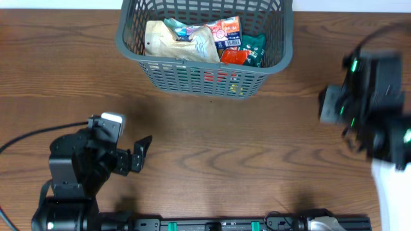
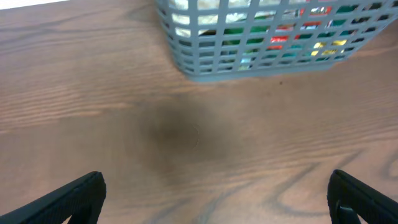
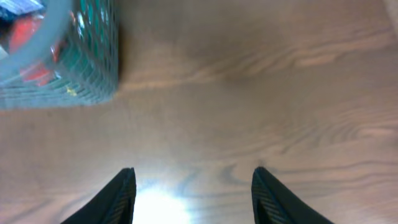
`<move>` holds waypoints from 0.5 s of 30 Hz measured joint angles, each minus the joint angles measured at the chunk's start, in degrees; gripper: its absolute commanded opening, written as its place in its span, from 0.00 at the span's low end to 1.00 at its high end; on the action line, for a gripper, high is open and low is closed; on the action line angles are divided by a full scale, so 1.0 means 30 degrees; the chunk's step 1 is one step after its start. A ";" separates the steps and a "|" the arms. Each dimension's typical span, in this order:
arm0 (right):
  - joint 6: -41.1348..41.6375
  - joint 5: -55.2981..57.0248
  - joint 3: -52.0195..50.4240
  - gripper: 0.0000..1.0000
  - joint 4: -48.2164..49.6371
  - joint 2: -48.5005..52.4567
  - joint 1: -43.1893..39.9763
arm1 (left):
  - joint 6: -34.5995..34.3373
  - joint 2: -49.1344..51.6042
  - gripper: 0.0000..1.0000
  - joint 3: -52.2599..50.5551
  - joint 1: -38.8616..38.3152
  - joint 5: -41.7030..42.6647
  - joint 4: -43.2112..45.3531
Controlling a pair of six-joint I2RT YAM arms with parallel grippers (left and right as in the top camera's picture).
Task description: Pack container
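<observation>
The container is a dark grey lattice basket at the back middle of the table. It holds several packets: a tan one, a red and white one and a green one. The container also shows in the left wrist view and in the right wrist view. My left gripper is open and empty over bare table at the front left, its fingers wide apart in the left wrist view. My right gripper is open and empty above bare table right of the container.
The right arm hangs blurred over the table's right side. A white part of the right arm shows at the front right edge. A black rail runs along the front edge. A cable trails left of the left arm.
</observation>
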 measured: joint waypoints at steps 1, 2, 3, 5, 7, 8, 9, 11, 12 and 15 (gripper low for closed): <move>0.0219 0.0000 -0.1479 0.50 0.0386 -0.0976 0.0102 | -0.0022 -0.0226 0.99 -0.0007 -0.0058 -0.0262 -0.0189; 0.0488 0.0007 -0.2943 0.51 0.0816 -0.2040 0.0168 | -0.0124 -0.0393 0.99 -0.0022 -0.0102 -0.0525 -0.0328; 0.0721 0.0015 -0.4138 0.52 0.1158 -0.2980 0.0168 | -0.0291 -0.0510 0.99 -0.0022 -0.0153 -0.0772 -0.0437; 0.1005 0.0022 -0.6040 0.54 0.1632 -0.4648 0.0168 | -0.0699 -0.0576 0.99 -0.0029 -0.0248 -0.1552 -0.0714; 0.1224 0.0022 -0.7461 0.57 0.1902 -0.6025 0.0168 | -0.1166 -0.0576 0.98 -0.0044 -0.0364 -0.2412 -0.0823; 0.1260 0.0029 -0.8123 0.59 0.2033 -0.6710 0.0168 | -0.1392 -0.0576 0.98 -0.0044 -0.0437 -0.2885 -0.0845; 0.1304 0.0051 -0.8633 0.62 0.2127 -0.7235 0.0168 | -0.1530 -0.0576 0.99 -0.0051 -0.0517 -0.3286 -0.0845; 0.1435 0.0080 -0.9530 0.99 0.2178 -0.8051 0.0160 | -0.1719 -0.0576 0.98 -0.0051 -0.0583 -0.3927 -0.0852; 0.1341 0.0087 -0.9879 0.99 0.2149 -0.8298 0.0168 | -0.1800 -0.0576 0.99 -0.0051 -0.0597 -0.4153 -0.0852; 0.1311 0.0051 -1.0542 0.99 0.1923 -0.8553 0.0168 | -0.1996 -0.0576 0.99 -0.0051 -0.0634 -0.4597 -0.0882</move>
